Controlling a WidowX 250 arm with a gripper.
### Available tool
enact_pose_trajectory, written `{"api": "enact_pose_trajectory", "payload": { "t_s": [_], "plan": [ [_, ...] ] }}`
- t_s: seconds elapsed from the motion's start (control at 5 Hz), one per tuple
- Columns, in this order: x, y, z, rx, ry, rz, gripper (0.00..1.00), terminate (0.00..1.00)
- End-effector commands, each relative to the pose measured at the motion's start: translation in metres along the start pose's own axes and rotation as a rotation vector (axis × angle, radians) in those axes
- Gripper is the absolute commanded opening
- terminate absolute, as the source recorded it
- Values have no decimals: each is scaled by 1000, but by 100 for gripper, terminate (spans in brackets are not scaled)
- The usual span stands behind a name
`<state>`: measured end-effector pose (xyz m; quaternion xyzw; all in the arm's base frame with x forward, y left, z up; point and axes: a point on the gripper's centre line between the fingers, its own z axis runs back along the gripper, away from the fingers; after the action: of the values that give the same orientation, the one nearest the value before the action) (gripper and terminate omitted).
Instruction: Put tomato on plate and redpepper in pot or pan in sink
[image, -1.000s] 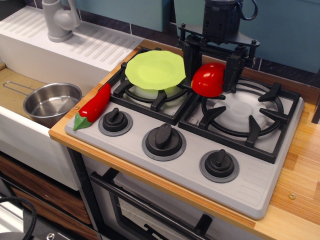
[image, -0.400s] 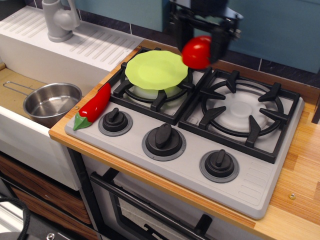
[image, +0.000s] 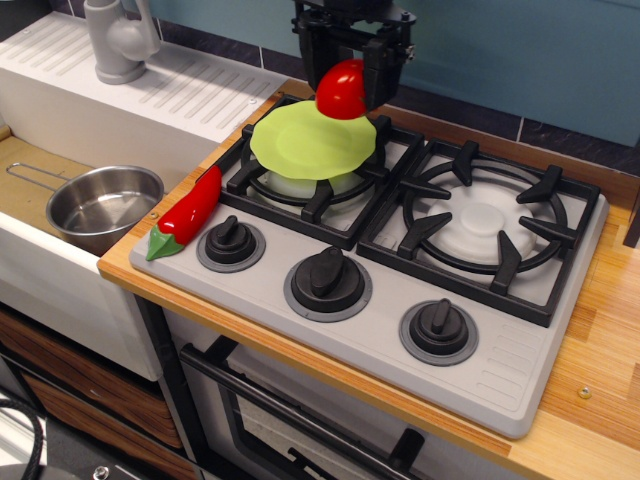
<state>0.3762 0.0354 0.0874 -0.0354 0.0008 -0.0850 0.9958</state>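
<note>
**Tomato held over far edge of plate, pepper not yet touched**

Gripper (image: 349, 75) is closed on the tomato (image: 341, 89), fingers clamping it left & right, holding it in the air above the far rim of the plate (image: 305, 145). Plate sits on the left burner grate of the stove (image: 520, 360), a bit uneven on the bars.

Handling, my read: tomato looks like hard glossy plastic, prob. light & stiff, so no crush risk, but smooth & round = slippery; a grip across its widest part seems safest. Dropped from height it could bounce or roll off the thin wavy plate, which looks flimsy & may tip on the grate. Lower it nearer plate centre before letting go.

Redpepper (image: 190, 212) lies at the near-left edge of the stove, green stem pointing near-left, tip just beside the left burner grate. Long, slender, also glossy; best taken across the middle of the body, I'd say. Being close to the counter edge, a bad nudge could knock it off.

Pot (image: 103, 203) stands in the sink (image: 25, 160) to the left, open & empty, wire handle pointing far-left. Faucet (image: 120, 40) stands at far left, well apart from the pot. Path from pepper to pot looks short, nothing between but the sink wall.
</note>
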Motion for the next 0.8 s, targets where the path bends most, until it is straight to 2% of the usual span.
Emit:
{"api": "enact_pose_trajectory", "payload": {
  "t_s": [0.0,0.4,0.6],
  "plan": [
    [2,24,11,12,-61,-7,0,0],
    [-9,25,4,-2,-65,-7,0,0],
    [-10,21,5,1,-61,-9,100,0]
  ]
}}
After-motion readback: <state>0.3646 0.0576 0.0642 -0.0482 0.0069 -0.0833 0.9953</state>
